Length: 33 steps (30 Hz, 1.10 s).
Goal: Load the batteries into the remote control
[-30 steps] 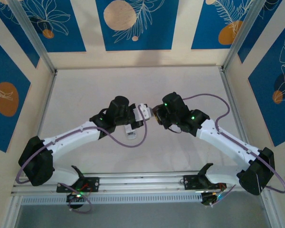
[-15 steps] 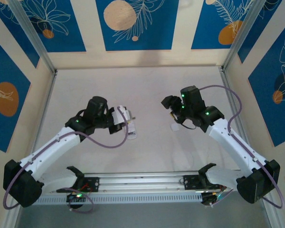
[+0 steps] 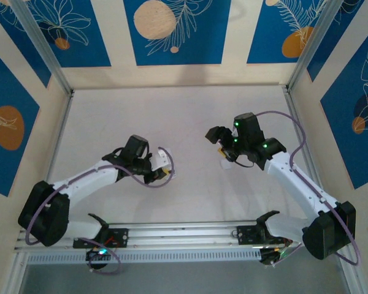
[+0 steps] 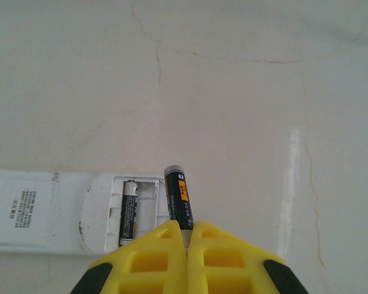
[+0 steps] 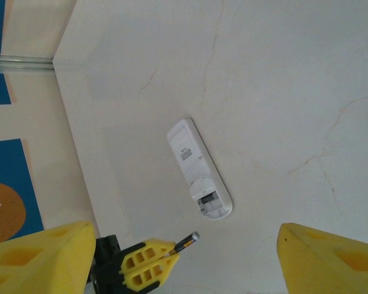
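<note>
Seating the second battery (image 4: 178, 199) is judged to be the step in hand. It is pinched at its lower end by the tightly closed left gripper (image 4: 185, 236), just beside the open bay of the remote control (image 4: 49, 211), which lies face down on the desk (image 4: 233, 92) with one battery (image 4: 128, 211) already fitted. The cell should be laid parallel to the free slot (image 4: 148, 205), polarity matched, and pressed in spring end first. The right gripper (image 3: 218, 142) is spread wide with nothing held, well apart.
</note>
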Each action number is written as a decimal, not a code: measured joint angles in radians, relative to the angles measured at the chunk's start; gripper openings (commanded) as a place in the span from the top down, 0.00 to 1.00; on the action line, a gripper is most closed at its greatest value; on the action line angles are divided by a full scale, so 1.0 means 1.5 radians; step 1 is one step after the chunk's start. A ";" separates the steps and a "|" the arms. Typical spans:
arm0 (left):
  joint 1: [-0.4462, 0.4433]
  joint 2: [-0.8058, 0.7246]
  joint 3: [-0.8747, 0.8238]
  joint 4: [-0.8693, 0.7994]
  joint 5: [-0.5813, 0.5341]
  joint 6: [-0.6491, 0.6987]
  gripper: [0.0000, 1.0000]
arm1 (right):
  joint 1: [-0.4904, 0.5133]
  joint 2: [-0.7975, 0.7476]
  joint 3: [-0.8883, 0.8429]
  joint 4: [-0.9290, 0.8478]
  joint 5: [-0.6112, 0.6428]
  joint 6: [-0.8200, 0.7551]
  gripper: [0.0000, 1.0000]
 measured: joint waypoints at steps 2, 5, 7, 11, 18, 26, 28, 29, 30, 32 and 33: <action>0.000 0.017 0.002 0.006 -0.007 -0.002 1.00 | -0.001 0.000 0.000 0.004 -0.002 -0.003 0.21; 0.000 0.048 0.020 -0.003 -0.024 0.003 1.00 | -0.002 0.000 0.000 0.013 -0.008 -0.007 0.21; 0.000 0.062 0.038 -0.021 -0.044 0.016 1.00 | -0.002 0.000 0.000 0.016 -0.012 -0.008 0.21; 0.000 0.064 0.055 -0.048 -0.087 0.047 1.00 | -0.002 -0.001 -0.008 0.020 -0.014 -0.012 0.21; -0.002 0.086 0.060 -0.050 -0.096 0.051 1.00 | -0.005 -0.001 -0.011 0.021 -0.017 -0.015 0.20; -0.009 0.121 0.072 -0.053 -0.093 0.051 1.00 | -0.005 -0.009 -0.019 0.020 -0.016 -0.018 0.21; -0.011 0.125 0.079 -0.053 -0.093 0.051 1.00 | -0.006 -0.012 -0.019 0.018 -0.016 -0.018 0.21; -0.012 0.128 0.083 -0.053 -0.093 0.051 1.00 | -0.006 -0.013 -0.019 0.018 -0.016 -0.018 0.21; -0.014 0.129 0.086 -0.053 -0.093 0.051 1.00 | -0.006 -0.013 -0.019 0.018 -0.016 -0.018 0.21; -0.019 0.136 0.095 -0.057 -0.094 0.051 1.00 | -0.006 -0.013 -0.019 0.018 -0.016 -0.018 0.20; -0.021 0.139 0.098 -0.059 -0.094 0.051 1.00 | -0.006 -0.013 -0.019 0.018 -0.016 -0.018 0.21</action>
